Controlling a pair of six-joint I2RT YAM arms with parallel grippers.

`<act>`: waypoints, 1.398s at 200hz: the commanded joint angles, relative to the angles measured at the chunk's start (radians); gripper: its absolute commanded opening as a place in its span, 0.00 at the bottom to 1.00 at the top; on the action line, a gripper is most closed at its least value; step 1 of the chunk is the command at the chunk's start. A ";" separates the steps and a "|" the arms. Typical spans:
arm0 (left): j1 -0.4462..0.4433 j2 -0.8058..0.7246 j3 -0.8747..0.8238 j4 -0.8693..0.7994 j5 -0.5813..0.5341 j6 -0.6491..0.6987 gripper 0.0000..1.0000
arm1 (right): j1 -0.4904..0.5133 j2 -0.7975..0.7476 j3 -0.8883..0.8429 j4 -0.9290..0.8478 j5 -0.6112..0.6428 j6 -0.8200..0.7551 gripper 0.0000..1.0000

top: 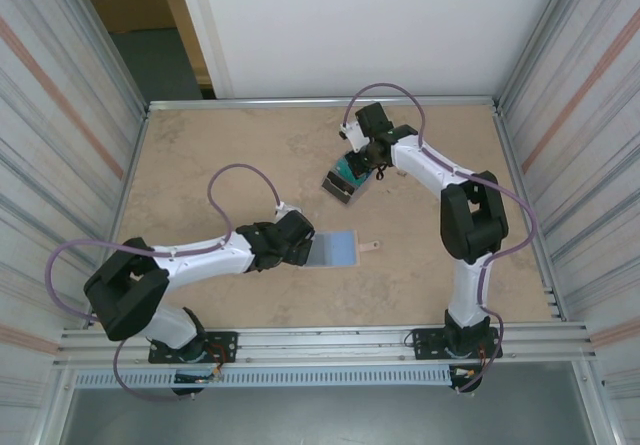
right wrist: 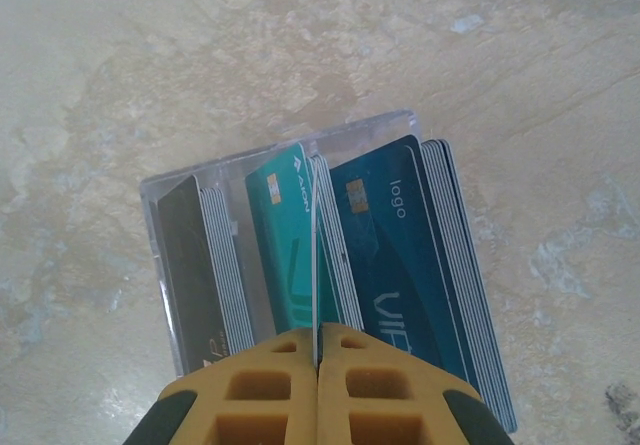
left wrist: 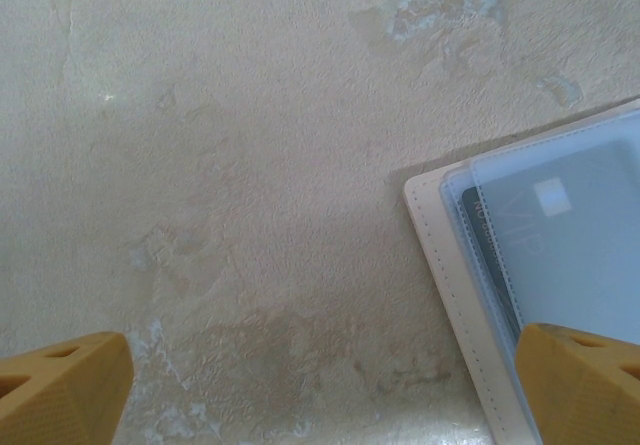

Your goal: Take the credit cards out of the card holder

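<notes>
Sitting just left of the open tan, blue-lined card holder (left wrist: 590,235), the spread left end effector (left wrist: 320,390) is nearer; the right end effector (right wrist: 317,350) pinches a thin card (right wrist: 314,265).

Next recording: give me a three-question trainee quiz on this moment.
1. Is the card holder lying open or folded shut?
2. True or false: the left gripper is shut.
3. The right gripper pinches: A) a credit card B) the card holder C) nothing.
Key: 1 open; 2 false; 3 A.
</notes>
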 commanded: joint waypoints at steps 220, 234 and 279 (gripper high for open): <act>0.029 -0.081 -0.029 -0.006 -0.036 -0.038 0.99 | 0.031 -0.180 -0.106 -0.019 0.103 0.231 0.22; 0.039 -0.104 -0.039 -0.001 -0.034 -0.052 0.99 | 0.043 -0.237 -0.169 -0.008 0.099 0.290 0.23; 0.140 -0.231 -0.130 0.058 0.064 -0.126 0.99 | 0.134 -0.399 -0.373 0.004 0.150 0.468 0.27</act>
